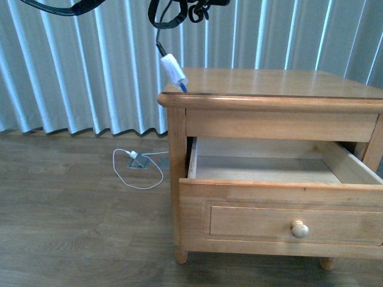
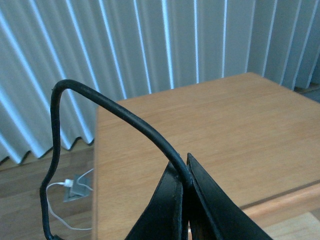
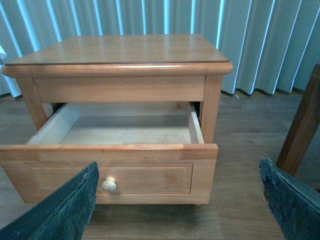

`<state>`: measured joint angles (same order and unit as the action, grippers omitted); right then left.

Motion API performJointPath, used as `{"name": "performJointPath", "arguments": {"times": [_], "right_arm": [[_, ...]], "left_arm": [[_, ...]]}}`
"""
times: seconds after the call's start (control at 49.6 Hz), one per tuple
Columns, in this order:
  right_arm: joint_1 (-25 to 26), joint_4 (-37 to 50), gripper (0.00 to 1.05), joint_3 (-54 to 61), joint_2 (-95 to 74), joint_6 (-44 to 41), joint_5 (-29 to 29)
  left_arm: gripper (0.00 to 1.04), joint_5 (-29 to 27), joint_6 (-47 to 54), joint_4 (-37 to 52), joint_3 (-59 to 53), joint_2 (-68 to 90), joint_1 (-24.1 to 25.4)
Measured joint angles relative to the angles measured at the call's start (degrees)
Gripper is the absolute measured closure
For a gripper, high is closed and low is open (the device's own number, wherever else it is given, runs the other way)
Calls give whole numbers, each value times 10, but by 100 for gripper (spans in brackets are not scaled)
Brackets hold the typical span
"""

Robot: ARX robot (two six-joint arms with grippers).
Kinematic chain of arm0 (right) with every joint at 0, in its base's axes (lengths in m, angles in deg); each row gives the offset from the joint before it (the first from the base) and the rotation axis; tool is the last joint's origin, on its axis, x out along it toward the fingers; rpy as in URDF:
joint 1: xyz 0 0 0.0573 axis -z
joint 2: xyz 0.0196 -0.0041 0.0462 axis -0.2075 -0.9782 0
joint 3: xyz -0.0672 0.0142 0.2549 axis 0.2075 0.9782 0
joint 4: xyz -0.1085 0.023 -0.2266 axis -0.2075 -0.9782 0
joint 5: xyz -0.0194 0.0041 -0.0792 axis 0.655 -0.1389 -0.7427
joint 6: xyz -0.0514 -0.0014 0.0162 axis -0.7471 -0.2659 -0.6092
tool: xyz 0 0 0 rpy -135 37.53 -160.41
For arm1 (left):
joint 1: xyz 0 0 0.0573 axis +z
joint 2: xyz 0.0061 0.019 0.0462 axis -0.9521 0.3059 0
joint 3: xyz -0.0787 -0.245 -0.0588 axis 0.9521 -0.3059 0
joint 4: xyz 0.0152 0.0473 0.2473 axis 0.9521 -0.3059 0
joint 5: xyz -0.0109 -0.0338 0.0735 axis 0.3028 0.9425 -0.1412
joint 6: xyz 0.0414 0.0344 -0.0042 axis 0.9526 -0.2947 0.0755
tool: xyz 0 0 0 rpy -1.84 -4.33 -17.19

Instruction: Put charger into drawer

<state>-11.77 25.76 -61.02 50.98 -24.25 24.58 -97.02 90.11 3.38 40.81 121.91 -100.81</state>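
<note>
The charger (image 1: 173, 72), a white plug block with a blue tip, hangs from its black cable (image 1: 160, 24) above the nightstand's front left corner. My left gripper (image 2: 183, 181) is shut on that cable (image 2: 120, 112), over the nightstand top; only a bit of the gripper itself shows at the top edge of the front view. The drawer (image 1: 281, 206) stands pulled out and empty, with a round knob (image 1: 300, 229). It also shows in the right wrist view (image 3: 125, 165). My right gripper (image 3: 180, 200) is open and empty, low in front of the drawer front.
The nightstand top (image 1: 269, 84) is bare wood. A white plug with a white cable (image 1: 136, 162) lies on the wood floor at the left, by a floor socket. Curtains (image 1: 84, 72) hang behind. A dark wooden post (image 3: 302, 125) stands near my right gripper.
</note>
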Motion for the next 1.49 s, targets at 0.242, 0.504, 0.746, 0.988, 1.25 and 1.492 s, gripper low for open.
{"name": "performJointPath", "arguments": {"times": [0.242,0.504,0.746,0.988,1.25,1.492], "right_arm": [[0,0,9,0,0,0,0],[0,0,9,0,0,0,0],[0,0,9,0,0,0,0],[0,0,9,0,0,0,0],[0,0,9,0,0,0,0],[0,0,9,0,0,0,0]], "left_arm": [[100,41,-17,13,-46,-23,-28],[100,53,-42,10,-46,20,-54],[101,41,-109,-11,-12,95,-66],[100,41,-132,-36,32,146,-75],[101,28,-152,-66,82,222,-87],[100,8,-182,-86,111,260,-78]]}}
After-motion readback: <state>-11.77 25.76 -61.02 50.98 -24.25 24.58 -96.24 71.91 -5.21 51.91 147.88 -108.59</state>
